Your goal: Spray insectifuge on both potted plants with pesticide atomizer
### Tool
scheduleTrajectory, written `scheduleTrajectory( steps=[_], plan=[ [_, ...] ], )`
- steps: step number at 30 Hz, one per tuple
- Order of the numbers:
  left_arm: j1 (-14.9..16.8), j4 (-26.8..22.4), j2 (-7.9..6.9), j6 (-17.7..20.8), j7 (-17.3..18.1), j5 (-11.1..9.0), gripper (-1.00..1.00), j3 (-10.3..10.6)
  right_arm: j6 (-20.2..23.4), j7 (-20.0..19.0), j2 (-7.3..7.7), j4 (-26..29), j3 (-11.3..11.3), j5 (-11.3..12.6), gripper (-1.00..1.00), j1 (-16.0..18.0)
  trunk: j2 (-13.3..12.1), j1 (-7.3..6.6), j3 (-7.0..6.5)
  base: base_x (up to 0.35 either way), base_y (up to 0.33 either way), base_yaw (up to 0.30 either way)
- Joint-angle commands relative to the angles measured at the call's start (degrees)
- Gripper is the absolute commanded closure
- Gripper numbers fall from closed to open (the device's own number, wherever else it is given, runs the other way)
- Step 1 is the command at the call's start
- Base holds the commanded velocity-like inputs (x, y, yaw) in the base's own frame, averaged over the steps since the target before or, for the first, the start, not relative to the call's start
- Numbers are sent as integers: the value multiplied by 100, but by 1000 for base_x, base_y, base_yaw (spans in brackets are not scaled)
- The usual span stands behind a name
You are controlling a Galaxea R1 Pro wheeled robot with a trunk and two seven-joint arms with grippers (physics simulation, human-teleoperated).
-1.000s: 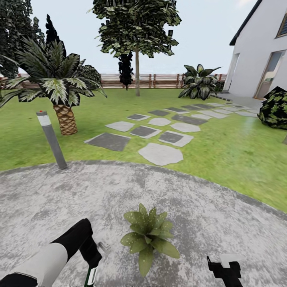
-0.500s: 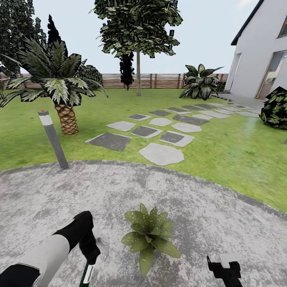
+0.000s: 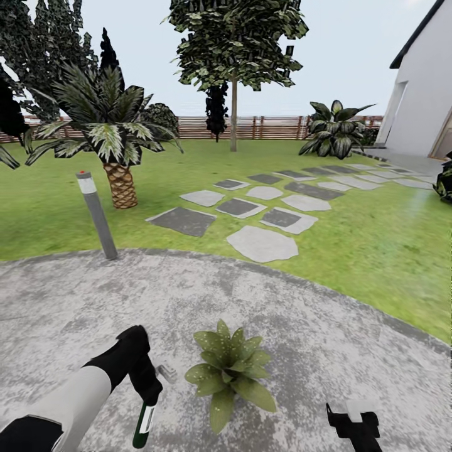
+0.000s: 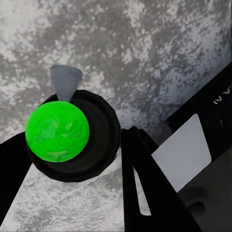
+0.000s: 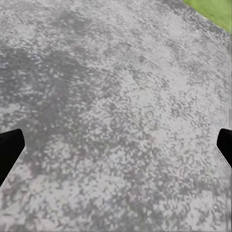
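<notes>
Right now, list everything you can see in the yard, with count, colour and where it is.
Potted plant: one, green with whitish specks, on the patio in front of the robot.
Spray bottle: one, dark with a green and white band, held in the left gripper beside the plant.
Patio: one, grey stone, underfoot.
Post: one, grey, at the patio edge, left.
Stepping stones: several, grey, across the grass.
Palm: one, green, left.
Trees: several, centre back and left back.
Fence: brown, far back.
House: white, right.
Left gripper: black, shut on the bottle.
Right gripper: black, open.
</notes>
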State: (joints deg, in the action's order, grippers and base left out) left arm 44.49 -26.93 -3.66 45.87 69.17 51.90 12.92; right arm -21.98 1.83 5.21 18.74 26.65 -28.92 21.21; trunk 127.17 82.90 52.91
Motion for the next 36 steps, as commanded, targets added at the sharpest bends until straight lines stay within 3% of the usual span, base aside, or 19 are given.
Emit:
scheduleTrajectory(
  steps=[1,12,22,36],
  plan=[
    [4,-13,0,47,50,31,100,18,-28,19,-2,-10,33,-61,-100,6,2,-1,6,0,-273,6],
    [5,-129,-11,57,184,40,100,17,-31,19,-2,-10,29,-59,-100,6,2,-1,6,-128,-239,145],
    [7,-137,3,62,184,40,100,9,-34,19,-2,-10,32,-61,-100,6,2,-1,6,-29,-20,21],
    [13,-137,9,62,184,37,100,8,-34,19,-2,-10,28,-61,-100,6,2,-1,6,96,-133,248]
  ],
)
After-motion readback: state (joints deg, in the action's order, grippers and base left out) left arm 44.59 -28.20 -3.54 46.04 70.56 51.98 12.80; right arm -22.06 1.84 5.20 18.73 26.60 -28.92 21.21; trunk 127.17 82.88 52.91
